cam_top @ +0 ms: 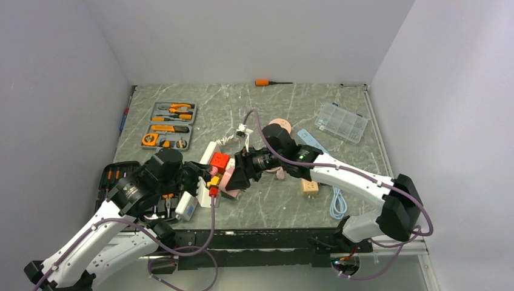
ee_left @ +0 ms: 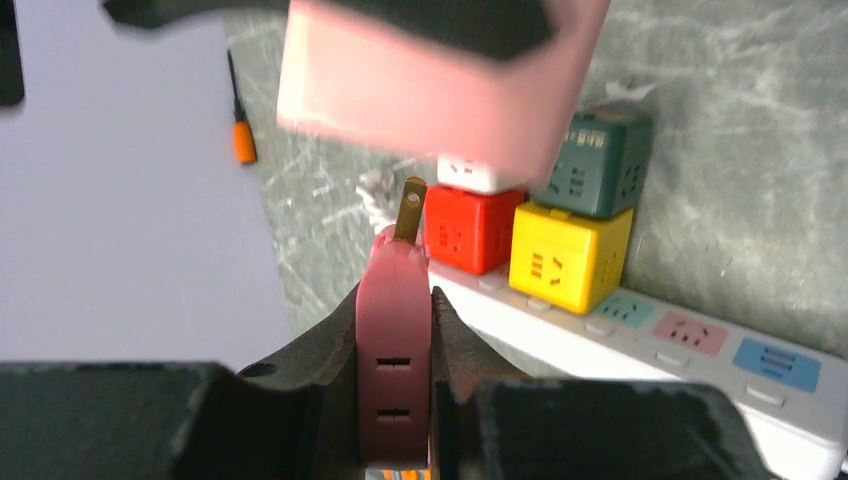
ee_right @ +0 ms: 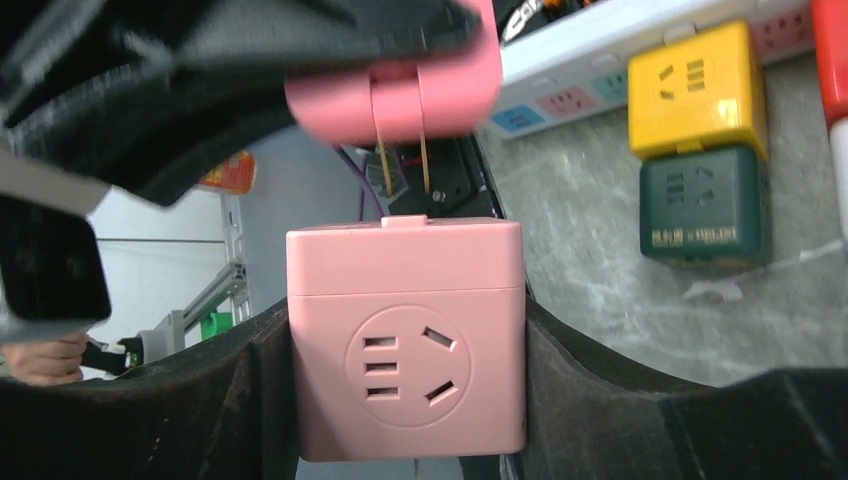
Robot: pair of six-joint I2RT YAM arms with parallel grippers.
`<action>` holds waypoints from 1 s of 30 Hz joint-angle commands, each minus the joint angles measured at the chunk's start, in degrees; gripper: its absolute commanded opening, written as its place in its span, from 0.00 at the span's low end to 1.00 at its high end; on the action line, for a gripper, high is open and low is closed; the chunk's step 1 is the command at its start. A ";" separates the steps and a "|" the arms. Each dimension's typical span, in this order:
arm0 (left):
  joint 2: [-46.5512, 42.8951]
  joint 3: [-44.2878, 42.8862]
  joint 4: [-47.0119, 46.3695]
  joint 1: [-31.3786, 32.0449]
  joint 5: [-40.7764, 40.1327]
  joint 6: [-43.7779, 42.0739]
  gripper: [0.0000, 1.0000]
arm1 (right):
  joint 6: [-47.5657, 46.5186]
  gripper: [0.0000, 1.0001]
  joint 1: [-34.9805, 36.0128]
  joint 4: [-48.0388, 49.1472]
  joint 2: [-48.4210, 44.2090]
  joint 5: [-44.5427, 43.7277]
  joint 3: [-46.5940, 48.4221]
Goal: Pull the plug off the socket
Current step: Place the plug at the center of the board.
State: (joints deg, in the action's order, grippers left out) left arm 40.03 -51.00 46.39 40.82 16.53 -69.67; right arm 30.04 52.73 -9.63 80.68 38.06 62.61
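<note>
My left gripper (ee_left: 395,300) is shut on a flat pink-red plug (ee_left: 393,340) with its brass prongs pointing away from me. My right gripper (ee_right: 405,310) is shut on a pink cube socket (ee_right: 405,340). In the right wrist view the plug (ee_right: 400,95) hangs just above the cube, and its two prongs are out of the cube's top. The long white power strip (ee_left: 560,345) lies below on the table and also shows in the right wrist view (ee_right: 600,40). Both grippers, left (cam_top: 209,185) and right (cam_top: 233,179), meet over the strip (cam_top: 186,205).
Red (ee_left: 470,225), yellow (ee_left: 565,255) and dark green (ee_left: 600,165) cube adapters sit at the strip. A grey tool tray (cam_top: 171,124), an orange screwdriver (cam_top: 267,82), a clear box (cam_top: 342,121), a light-blue strip (cam_top: 315,142), a tan adapter (cam_top: 309,186) and a pink disc (cam_top: 280,126) lie around.
</note>
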 commanded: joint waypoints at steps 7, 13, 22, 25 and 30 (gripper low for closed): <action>-0.64 1.86 2.41 -1.17 -5.64 -2.49 0.00 | 0.63 0.00 -1.72 -3.88 -9.54 -1.69 -4.10; -1.08 3.49 1.81 -1.44 -5.84 -1.52 0.00 | 0.35 0.00 -3.47 -4.87 -14.02 -4.49 -6.94; -4.11 5.93 -0.34 -1.19 -5.37 -2.19 0.00 | 0.43 0.00 -6.03 -7.77 -19.10 -9.32 -7.05; -5.96 8.60 -1.18 -1.14 -5.13 -4.06 0.00 | -0.06 0.00 -6.53 -10.08 -21.37 -12.04 -8.94; -0.79 4.27 -1.10 -0.94 -3.25 1.05 0.00 | 1.52 0.00 -7.97 -13.78 -23.74 -22.14 -16.10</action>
State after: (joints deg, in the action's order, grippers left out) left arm 35.24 -42.59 47.48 39.68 10.74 -71.70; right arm 30.15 45.82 -19.66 58.61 25.63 50.61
